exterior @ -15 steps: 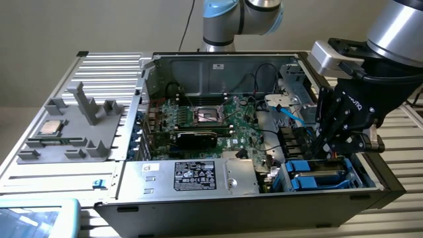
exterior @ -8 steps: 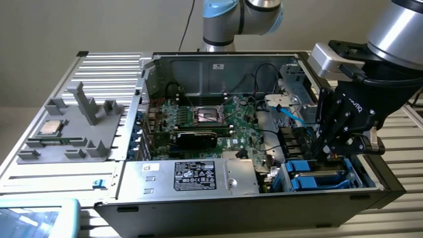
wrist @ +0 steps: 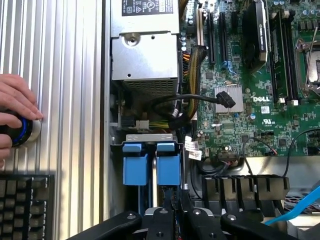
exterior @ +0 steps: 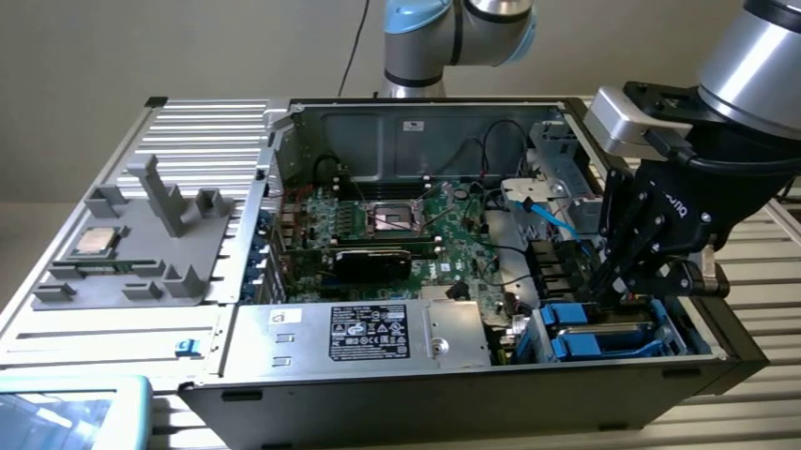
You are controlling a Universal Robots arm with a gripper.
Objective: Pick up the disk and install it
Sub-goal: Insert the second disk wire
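Note:
The disk stands on edge in the drive bay of the open computer case. Its blue frame faces the wrist camera, with a strip of silver metal along one side. A second blue-framed carrier sits in the slot right beside it. My gripper is shut on the disk's near edge, its black fingers converging on it. In the exterior view my gripper reaches down into the blue drive bay at the case's near corner on the exterior view's right.
A silver box with a black label sits next to the bay, with cables and the motherboard beyond. A grey fixture holding a small chip lies outside the case. A hand rests on a blue-ringed button beside a keyboard.

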